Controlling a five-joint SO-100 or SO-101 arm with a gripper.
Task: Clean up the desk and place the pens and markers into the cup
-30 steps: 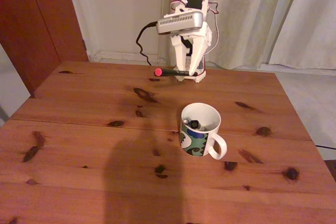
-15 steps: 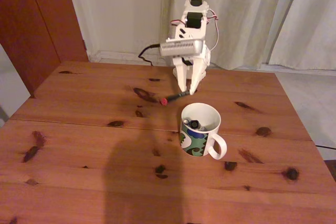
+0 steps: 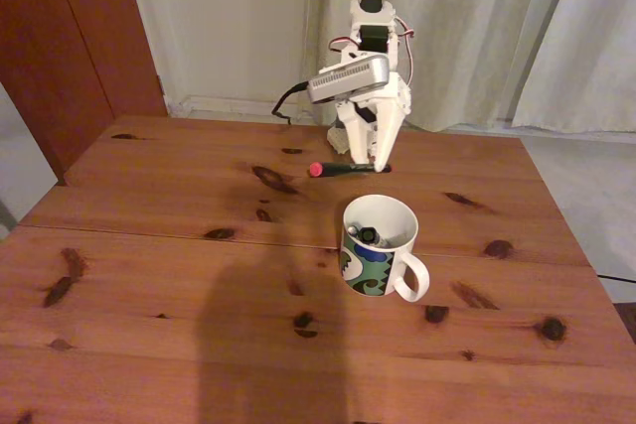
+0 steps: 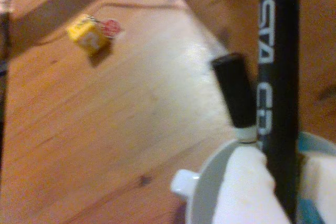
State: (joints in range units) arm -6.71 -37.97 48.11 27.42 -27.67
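Pinching the slim black pen [image 3: 350, 168] crosswise near one end, the gripper [image 3: 379, 164] holds it level at 12 o'clock above the cup [image 3: 380, 246]; light, stiff, slick-barrelled, likely to swivel when tipped.

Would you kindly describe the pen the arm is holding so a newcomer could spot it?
On the reddish-brown desk, find the white patterned mug. Just behind it, the claw grips a slim black pen, level above the wood. Its red tip sets it apart.
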